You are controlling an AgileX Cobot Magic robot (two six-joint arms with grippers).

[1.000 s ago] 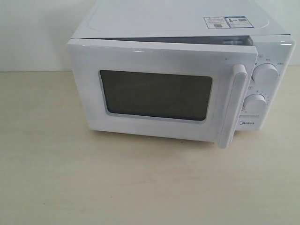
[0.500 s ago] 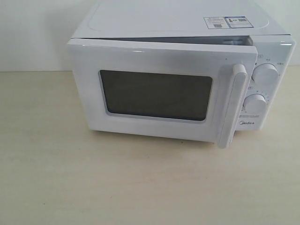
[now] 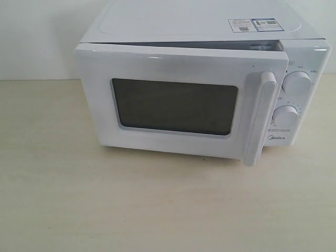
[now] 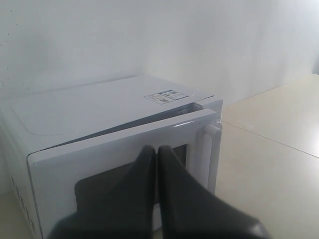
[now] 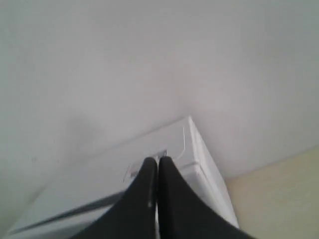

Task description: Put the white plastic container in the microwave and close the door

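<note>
Microwave [image 3: 199,21] stands on pale table [image 3: 157,210], back close to white wall [image 3: 31,37]; body turned slightly, so the right-hand control panel sits further back in the exterior view. Door [image 3: 157,65] is not latched; it is hinged on the left and stands a little ajar, with a thin dark gap along its top edge that widens toward the handle side. Handle [image 3: 261,118], a vertical white bar, sticks out in front of the control panel and stands left of the two knobs, upper [image 3: 298,83] and lower [image 3: 287,116]. Window [image 3: 175,106] is dark; what lies behind it cannot be made out, so I cannot tell where the container is. Stickers [image 3: 253,24] sit near the right front edge of the top. A broad stretch of tabletop shows in front of the door and to its left; a narrower strip shows to the right of the knobs. Left gripper [image 4: 157,148] has its fingers pressed together with nothing between them; the tips hang in front of the door near the window's upper edge, and contact cannot be judged. Right gripper [image 5: 158,159] is likewise closed and holds nothing; beyond its tips, blurred, are the microwave's top and one corner, with wall behind.
</note>
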